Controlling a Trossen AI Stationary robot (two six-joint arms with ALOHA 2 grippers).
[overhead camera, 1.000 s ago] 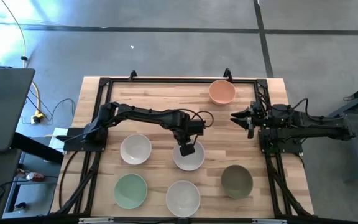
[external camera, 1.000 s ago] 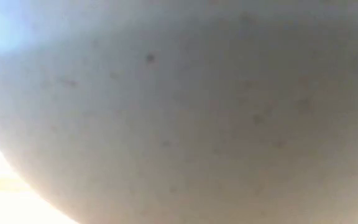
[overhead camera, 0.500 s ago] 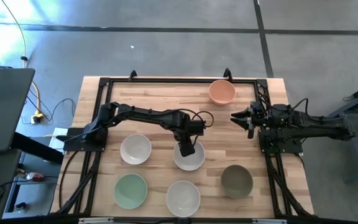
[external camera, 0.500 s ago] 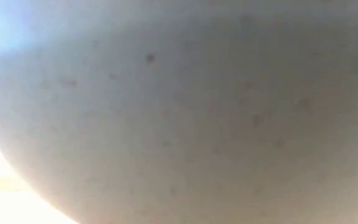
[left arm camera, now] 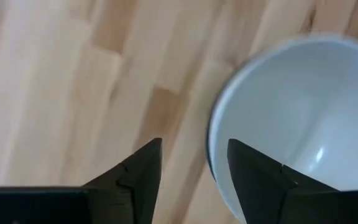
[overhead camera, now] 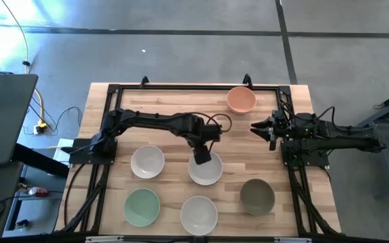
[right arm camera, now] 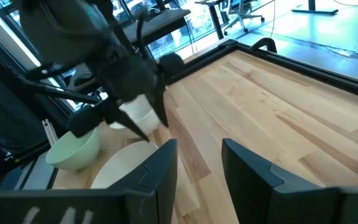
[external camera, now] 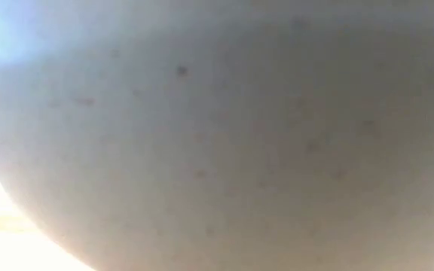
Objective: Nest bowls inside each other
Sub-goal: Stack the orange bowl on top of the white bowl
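The left gripper (overhead camera: 200, 156) hangs released over the far rim of the middle white bowl (overhead camera: 206, 171), its fingers (left arm camera: 138, 177) apart, clear above that rim. The right gripper (overhead camera: 261, 127) waits open near the table's (overhead camera: 161, 101) right edge. The other bowls lie separate: peach (overhead camera: 241, 100) at the far edge, white (overhead camera: 147, 162), mint (overhead camera: 142, 206), white (overhead camera: 199, 214) and olive (overhead camera: 257, 196) toward the near edge.

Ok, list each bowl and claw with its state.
Peach bowl: upright, empty, unnested.
Olive bowl: upright, empty, unnested.
Mint bowl: upright, empty, unnested.
Left white bowl: upright, empty, unnested.
Front white bowl: upright, empty, unnested.
Middle white bowl: upright, empty, rim below claw fingers.
Left claw: open, above that rim.
Right claw: open, empty, idle at right.
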